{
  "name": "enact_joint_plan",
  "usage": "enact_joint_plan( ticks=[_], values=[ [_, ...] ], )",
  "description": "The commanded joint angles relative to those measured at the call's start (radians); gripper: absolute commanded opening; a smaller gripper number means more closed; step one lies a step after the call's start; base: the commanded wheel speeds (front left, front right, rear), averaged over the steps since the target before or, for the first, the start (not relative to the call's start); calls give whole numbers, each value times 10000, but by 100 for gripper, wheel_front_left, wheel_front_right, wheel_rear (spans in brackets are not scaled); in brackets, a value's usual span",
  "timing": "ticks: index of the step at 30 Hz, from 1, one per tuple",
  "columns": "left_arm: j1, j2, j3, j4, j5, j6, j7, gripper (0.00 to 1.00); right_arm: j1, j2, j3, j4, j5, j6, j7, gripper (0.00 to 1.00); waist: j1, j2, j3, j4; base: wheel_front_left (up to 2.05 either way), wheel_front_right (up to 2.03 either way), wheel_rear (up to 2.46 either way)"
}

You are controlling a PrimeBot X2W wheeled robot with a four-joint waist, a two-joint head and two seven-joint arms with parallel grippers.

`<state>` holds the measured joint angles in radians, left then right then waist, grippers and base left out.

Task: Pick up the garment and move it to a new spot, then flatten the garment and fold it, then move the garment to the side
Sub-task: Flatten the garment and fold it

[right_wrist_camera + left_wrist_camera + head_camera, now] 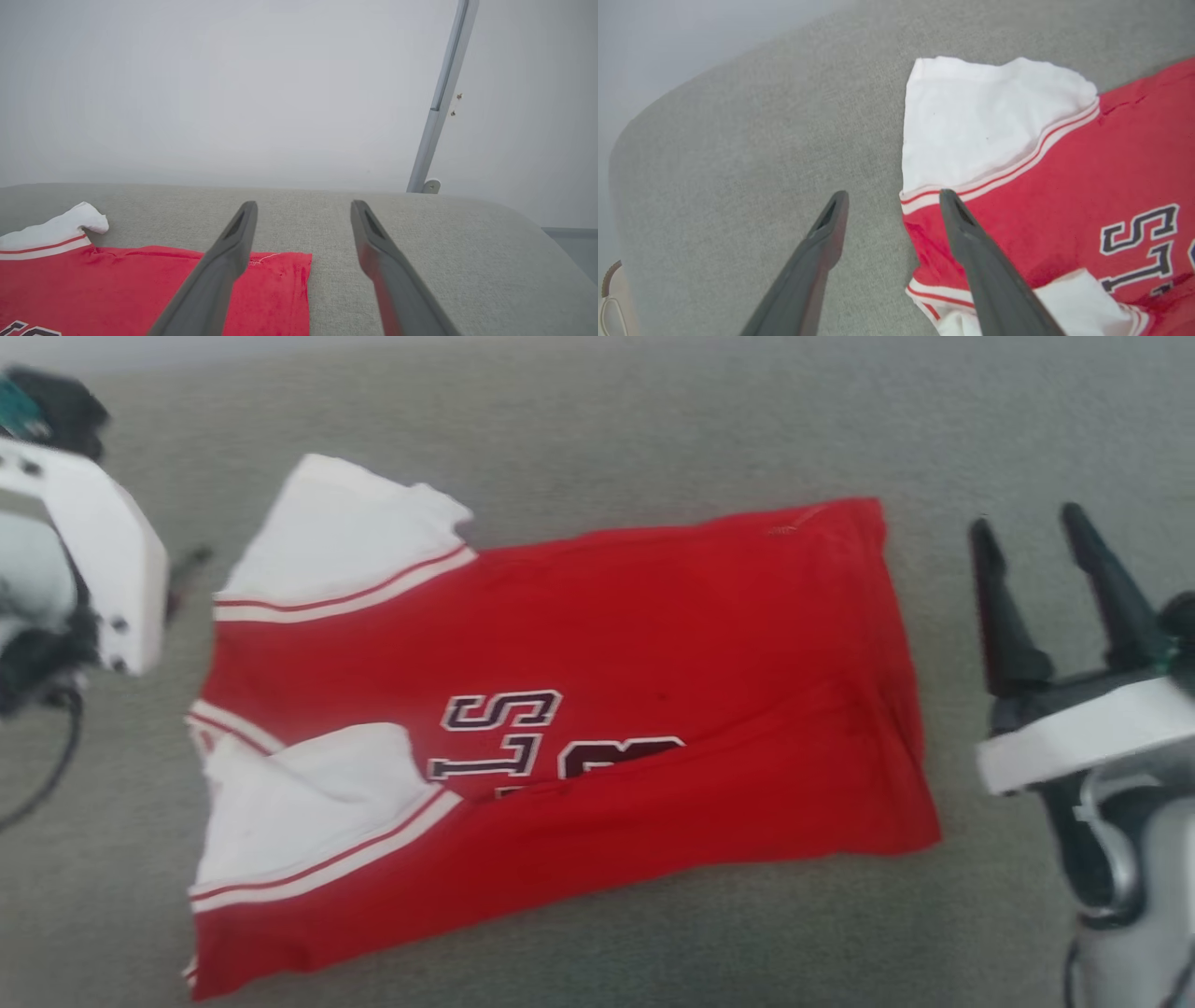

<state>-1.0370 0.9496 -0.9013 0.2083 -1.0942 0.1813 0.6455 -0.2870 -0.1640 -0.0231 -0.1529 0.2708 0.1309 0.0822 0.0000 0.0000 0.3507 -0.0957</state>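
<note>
Dark, white-edged letters (504, 709) on the chest show an "S", an "L" and part of a larger character; the rest is creased under. The garment (579, 644), red with white flaps and striped bands, lies flat mid-cushion (653, 420). The left gripper (893, 195) hangs over the cushion's left and the right gripper (1025, 523) over its right, both spread and empty.

I see a table (597, 420) covered in grey woven fabric, with rounded corners. One red shirt (709, 644) lies flat on it, white striped-edged panels at its left end, dark lettering partly hidden by a fold.
</note>
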Motion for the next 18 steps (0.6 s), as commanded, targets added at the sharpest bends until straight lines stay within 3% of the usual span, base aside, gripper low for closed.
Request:
enact_joint_plan(
  ticks=[1, 7, 18],
  values=[
    [-254, -109, 36, 303, 199, -178, -74, 100, -156, 116, 116, 153, -131, -4, -437, 100, 0, 0, 413, -488, 0, 0, 0],
    [-1274, -481, 165, 1980, 460, -1001, -400, 100, -408, 487, 757, 1009, -365, -4, -1639, 100, 0, 0, 925, -1168, 0, 0, 0],
    [-2320, -1196, 14, 4450, 534, -1823, 42, 100, -664, 629, 1309, 1738, -313, -4, -1945, 100, 0, 0, 1453, -1743, 0, 0, 0]
  ],
)
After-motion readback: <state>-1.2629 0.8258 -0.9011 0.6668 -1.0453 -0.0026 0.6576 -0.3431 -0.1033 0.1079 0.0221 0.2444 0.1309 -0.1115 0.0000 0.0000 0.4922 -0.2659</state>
